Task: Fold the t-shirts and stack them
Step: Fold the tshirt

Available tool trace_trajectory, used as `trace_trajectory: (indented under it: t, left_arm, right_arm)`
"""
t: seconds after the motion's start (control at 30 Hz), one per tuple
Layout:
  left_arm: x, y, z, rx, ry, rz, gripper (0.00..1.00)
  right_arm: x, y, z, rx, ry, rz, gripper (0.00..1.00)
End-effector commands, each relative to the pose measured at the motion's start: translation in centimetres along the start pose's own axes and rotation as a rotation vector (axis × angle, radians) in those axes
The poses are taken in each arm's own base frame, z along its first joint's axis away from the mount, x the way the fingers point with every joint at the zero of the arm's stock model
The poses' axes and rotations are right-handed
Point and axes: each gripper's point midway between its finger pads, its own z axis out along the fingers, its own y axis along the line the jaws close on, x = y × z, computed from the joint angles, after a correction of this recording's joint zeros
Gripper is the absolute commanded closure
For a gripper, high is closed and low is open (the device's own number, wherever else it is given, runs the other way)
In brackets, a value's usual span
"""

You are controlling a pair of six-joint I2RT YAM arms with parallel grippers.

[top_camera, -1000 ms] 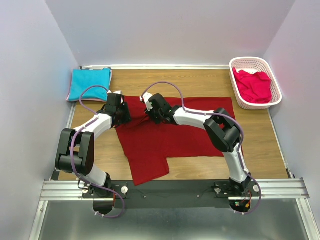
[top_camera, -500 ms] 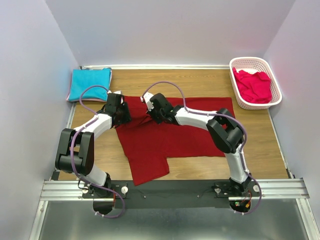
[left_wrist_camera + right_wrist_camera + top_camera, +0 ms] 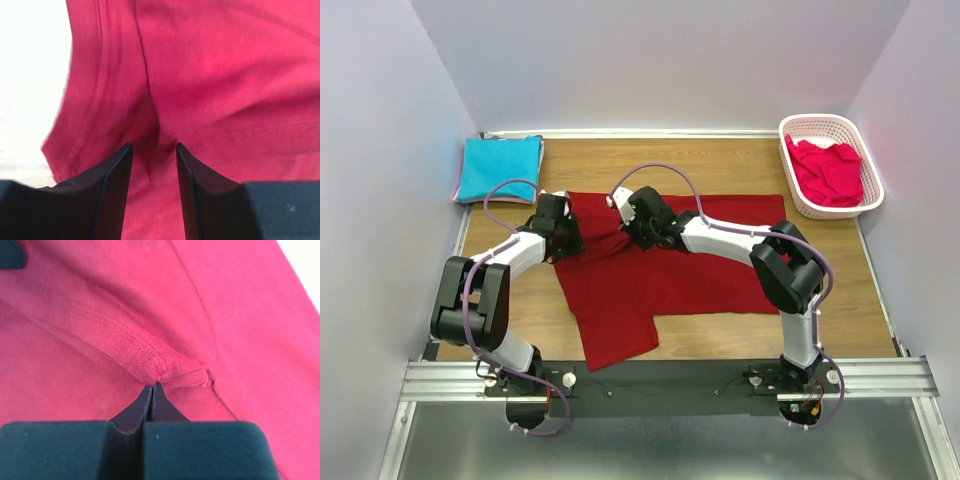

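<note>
- Red cloth is the big thing, right? Where is it?
- Yes. The dark red t-shirt [image 3: 665, 285] lies spread out on the middle of the counter [image 3: 720, 165]. One flap of it reaches down to the near edge.
- Is it flat?
- Mostly. It is creased on the left side, where both arms meet it.
- What is the right gripper [image 3: 152, 386] doing?
- Its jaws are pressed tight together. A little fold of the stitched hem is caught at the tips.
- And the left gripper [image 3: 154, 147]?
- It is at the shirt's far left corner, pointing down at the cloth. Its jaws stand about halfway apart. A soft ridge of cloth runs up between them, but they are not squeezing it.
- Are the two grippers close?
- Near each other, not touching.
- Where are the other shirts?
- The turquoise t-shirt [image 3: 500, 168] lies folded in the far left corner of the counter. The pinkish-red t-shirt [image 3: 830, 172] is crumpled inside the white basket [image 3: 817, 120] in the far right corner.
- Does the basket touch the big shirt?
- It is just beside that shirt's far right corner. I cannot tell if they touch.
</note>
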Motion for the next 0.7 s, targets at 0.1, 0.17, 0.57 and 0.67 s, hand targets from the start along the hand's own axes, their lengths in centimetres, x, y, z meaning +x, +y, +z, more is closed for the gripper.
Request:
trace_trajectory:
  t: [0.1, 0.17, 0.57, 0.67]
  left_arm:
    - [2.3, -0.9, -1.8, 0.05, 0.04, -0.084, 0.5]
    - [2.4, -1.2, -2.0, 0.06, 0.039, -0.089, 0.5]
    - [3.3, -2.1, -1.0, 0.062, 0.067, -0.087, 0.61]
    - [3.5, -2.2, -0.9, 0.064, 0.073, -0.087, 0.67]
  right_arm:
    - [2.1, 0.8, -1.4, -0.063, 0.062, -0.044, 0.99]
    - [2.5, 0.8, -1.3, -0.063, 0.07, -0.047, 0.99]
    - [2.7, 1.3, -0.6, -0.087, 0.078, -0.049, 0.99]
    - [2.7, 1.2, -0.5, -0.085, 0.078, -0.051, 0.99]
